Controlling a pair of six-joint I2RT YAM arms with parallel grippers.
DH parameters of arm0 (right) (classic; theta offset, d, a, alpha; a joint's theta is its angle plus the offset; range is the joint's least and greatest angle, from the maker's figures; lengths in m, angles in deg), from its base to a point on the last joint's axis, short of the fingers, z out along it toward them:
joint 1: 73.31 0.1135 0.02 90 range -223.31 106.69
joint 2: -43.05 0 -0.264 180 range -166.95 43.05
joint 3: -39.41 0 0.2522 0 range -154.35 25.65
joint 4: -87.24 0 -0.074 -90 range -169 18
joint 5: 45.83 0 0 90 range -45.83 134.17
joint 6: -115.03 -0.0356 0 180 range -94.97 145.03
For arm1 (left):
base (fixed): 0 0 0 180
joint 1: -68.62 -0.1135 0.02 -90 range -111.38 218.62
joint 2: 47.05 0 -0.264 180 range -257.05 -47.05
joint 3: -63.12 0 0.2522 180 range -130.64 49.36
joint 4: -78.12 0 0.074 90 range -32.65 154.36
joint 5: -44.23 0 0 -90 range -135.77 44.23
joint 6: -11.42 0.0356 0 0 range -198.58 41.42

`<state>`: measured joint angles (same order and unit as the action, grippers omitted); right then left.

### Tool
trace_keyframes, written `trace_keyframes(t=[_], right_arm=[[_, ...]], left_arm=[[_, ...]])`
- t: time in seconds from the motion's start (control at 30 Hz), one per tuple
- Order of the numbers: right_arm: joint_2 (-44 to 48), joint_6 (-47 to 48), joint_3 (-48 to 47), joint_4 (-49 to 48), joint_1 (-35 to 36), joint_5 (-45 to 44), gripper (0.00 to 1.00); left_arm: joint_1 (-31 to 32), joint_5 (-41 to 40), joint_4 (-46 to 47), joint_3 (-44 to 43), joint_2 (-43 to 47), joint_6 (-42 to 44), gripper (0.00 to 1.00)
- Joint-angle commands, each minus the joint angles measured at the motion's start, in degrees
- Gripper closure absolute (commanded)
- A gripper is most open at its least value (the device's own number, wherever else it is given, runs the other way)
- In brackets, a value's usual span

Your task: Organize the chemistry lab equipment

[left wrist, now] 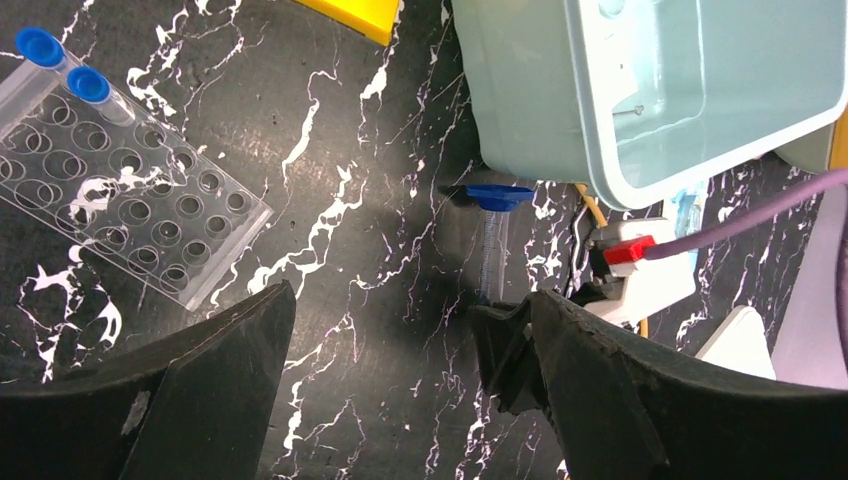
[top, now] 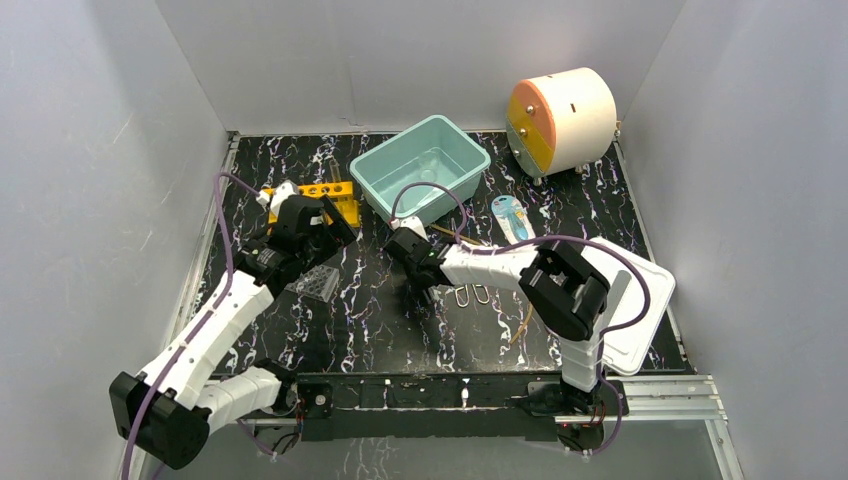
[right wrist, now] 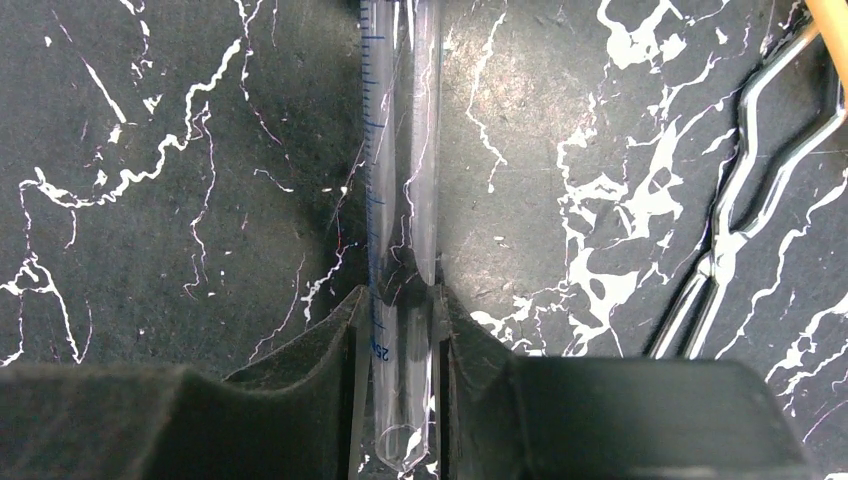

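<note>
A clear graduated tube (right wrist: 400, 120) lies on the black marbled table, and its near end sits between the fingers of my right gripper (right wrist: 400, 310), which press on both sides of it. The left wrist view shows the same tube's blue foot (left wrist: 500, 195) below the teal bin. My left gripper (left wrist: 410, 300) hangs open over bare table with nothing between its fingers, beside a clear holed rack (left wrist: 130, 210) that has two blue-capped tubes (left wrist: 60, 65) standing at its far end. The yellow holed rack (top: 335, 195) stands just behind the left gripper (top: 318, 228).
A teal bin (top: 425, 165) stands at the back centre, a white and orange drum (top: 560, 120) at the back right. Metal tongs (right wrist: 745, 200) lie right of the held tube. A white tray (top: 640, 300) sits at the right edge, with amber tubing (top: 525, 320) near it.
</note>
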<state>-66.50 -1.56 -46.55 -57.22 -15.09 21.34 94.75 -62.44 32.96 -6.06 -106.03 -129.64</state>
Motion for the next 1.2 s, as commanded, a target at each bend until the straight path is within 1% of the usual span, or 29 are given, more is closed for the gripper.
trace_keyframes(t=[0.0, 0.1, 0.17, 0.23, 0.33, 0.37, 0.43, 0.6, 0.73, 0.77, 0.83, 0.9, 1.0, 1.1, 1.17], right_arm=[[2.9, 2.0, 2.6, -2.0, -0.2, -1.3, 0.72], [5.5, 4.6, 4.7, -4.2, -0.3, 2.5, 0.73], [8.1, 6.5, 6.4, -6.3, -0.4, 7.5, 0.73], [10.5, 8.1, 8.0, -7.5, -0.7, 11.6, 0.73], [14.5, 7.3, 9.7, -10.2, -2.3, 18.8, 0.74], [15.8, 6.8, 10.2, -11.6, -2.9, 20.7, 0.74], [17.7, 6.4, 10.6, -13.8, -3.8, 24.3, 0.74], [20.0, 6.6, 9.6, -15.1, -4.4, 27.4, 0.74], [21.2, 5.2, 8.7, -17.9, -5.4, 30.2, 0.74], [21.4, 4.8, 8.2, -18.6, -5.6, 30.9, 0.74], [22.2, 4.2, 6.9, -19.8, -5.8, 31.4, 0.74], [23.1, 3.4, 5.6, -21.2, -6.1, 32.2, 0.73], [23.5, 2.1, 3.5, -23.6, -6.8, 33.4, 0.73], [23.4, 1.2, 2.5, -25.3, -7.5, 34.9, 0.73], [23.1, 0.6, 2.2, -25.8, -8.0, 35.7, 0.73]], left_arm=[[-0.8, 1.4, -0.4, -1.6, -1.6, -1.8, 0.13], [-1.4, 1.7, -0.4, -1.3, -1.6, -2.8, 0.13], [-2.1, 3.0, 0.5, -0.7, -1.4, -3.2, 0.12], [-3.8, 9.0, 2.8, -0.2, -1.4, -3.2, 0.12], [-5.9, 18.3, 7.8, 1.0, -1.9, -4.3, 0.12], [-6.2, 20.4, 9.3, 1.3, -2.0, -4.5, 0.12], [-6.3, 21.3, 10.5, 1.5, -2.2, -4.7, 0.12], [-6.4, 18.1, 9.7, 1.8, 0.4, -4.7, 0.12], [-6.4, 15.3, 12.7, 4.5, 4.8, -2.8, 0.12], [-6.4, 16.4, 15.4, 5.4, 5.5, -2.1, 0.12], [-6.4, 22.5, 21.1, 7.9, 6.6, 0.2, 0.12], [-6.4, 26.0, 24.5, 9.4, 6.7, 0.2, 0.12], [-6.4, 30.8, 29.1, 10.3, 6.0, 0.0, 0.18], [-6.4, 32.9, 30.7, 9.8, 4.8, -0.3, 0.25], [-6.4, 33.7, 31.1, 9.5, 4.0, -0.3, 0.28]])
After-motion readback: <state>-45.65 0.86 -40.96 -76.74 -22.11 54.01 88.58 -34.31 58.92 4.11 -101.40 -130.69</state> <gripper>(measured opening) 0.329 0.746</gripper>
